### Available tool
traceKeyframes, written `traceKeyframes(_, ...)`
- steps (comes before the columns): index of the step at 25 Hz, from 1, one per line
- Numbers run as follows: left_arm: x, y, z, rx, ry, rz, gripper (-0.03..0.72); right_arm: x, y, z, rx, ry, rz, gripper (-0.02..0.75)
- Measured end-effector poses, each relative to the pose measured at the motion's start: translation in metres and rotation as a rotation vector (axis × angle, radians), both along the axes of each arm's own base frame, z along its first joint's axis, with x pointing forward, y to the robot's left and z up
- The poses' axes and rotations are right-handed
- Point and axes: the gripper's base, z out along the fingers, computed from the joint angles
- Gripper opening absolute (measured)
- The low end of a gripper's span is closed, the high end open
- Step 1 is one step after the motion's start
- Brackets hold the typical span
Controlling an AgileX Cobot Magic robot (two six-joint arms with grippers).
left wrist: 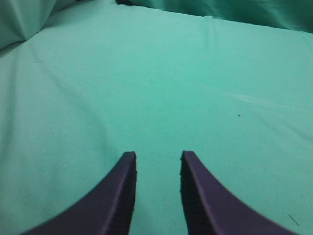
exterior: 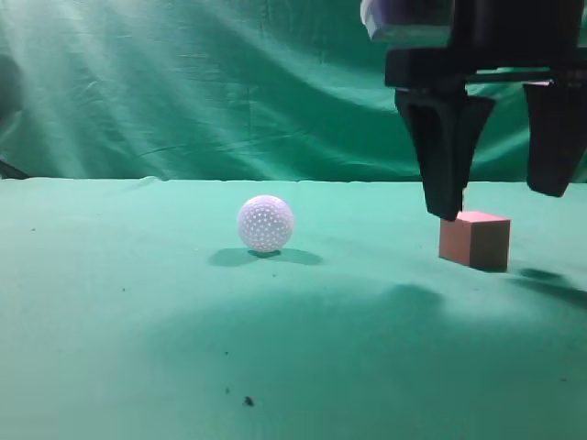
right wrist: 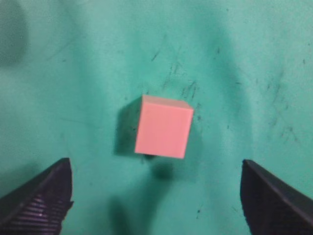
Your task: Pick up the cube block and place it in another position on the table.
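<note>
The reddish-pink cube block (exterior: 474, 239) sits on the green table (exterior: 138, 330) at the right. In the right wrist view the cube block (right wrist: 163, 126) lies ahead of and between my wide-open right fingers. My right gripper (exterior: 500, 202) hangs open just above the cube, one finger at its left edge, the other to its right. My left gripper (left wrist: 157, 159) is open and empty over bare green cloth; it does not show in the exterior view.
A white dimpled ball (exterior: 265, 223) rests on the table left of the cube, about two ball-widths of cloth between them. A draped green curtain (exterior: 183, 92) closes the back. Dark specks (exterior: 248, 401) mark the near cloth.
</note>
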Motion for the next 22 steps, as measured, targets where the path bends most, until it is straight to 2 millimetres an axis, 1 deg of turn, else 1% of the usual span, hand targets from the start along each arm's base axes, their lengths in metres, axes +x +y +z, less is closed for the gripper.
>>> traceKeyframes(1,0.000,0.000,0.000,0.000,0.000,0.000,0.262,0.001,0.001,-0.004,-0.004,0.002,-0.006,0.544)
traceKeyframes(2,0.000,0.000,0.000,0.000,0.000,0.000,0.262,0.003,0.002,-0.009,-0.007,0.005,-0.013,0.531)
traceKeyframes(5,0.000,0.000,0.000,0.000,0.000,0.000,0.262,0.006,0.004,-0.019,-0.004,0.009,-0.022,0.533)
traceKeyframes(7,0.000,0.000,0.000,0.000,0.000,0.000,0.262,0.008,0.005,-0.024,-0.006,0.015,-0.023,0.442)
traceKeyframes(10,0.000,0.000,0.000,0.000,0.000,0.000,0.262,0.009,0.006,-0.025,-0.006,0.016,-0.028,0.220)
traceKeyframes(13,0.000,0.000,0.000,0.000,0.000,0.000,0.262,0.014,0.008,-0.017,-0.006,0.003,-0.034,0.221)
traceKeyframes(16,0.000,0.000,0.000,0.000,0.000,0.000,0.262,0.026,0.013,0.002,-0.001,-0.042,-0.041,0.221)
traceKeyframes(19,0.000,0.000,0.000,0.000,0.000,0.000,0.262,0.050,0.010,0.030,0.048,-0.122,-0.087,0.221)
traceKeyframes(22,0.000,0.000,0.000,0.000,0.000,0.000,0.262,0.079,-0.006,0.050,0.091,-0.196,-0.166,0.221)
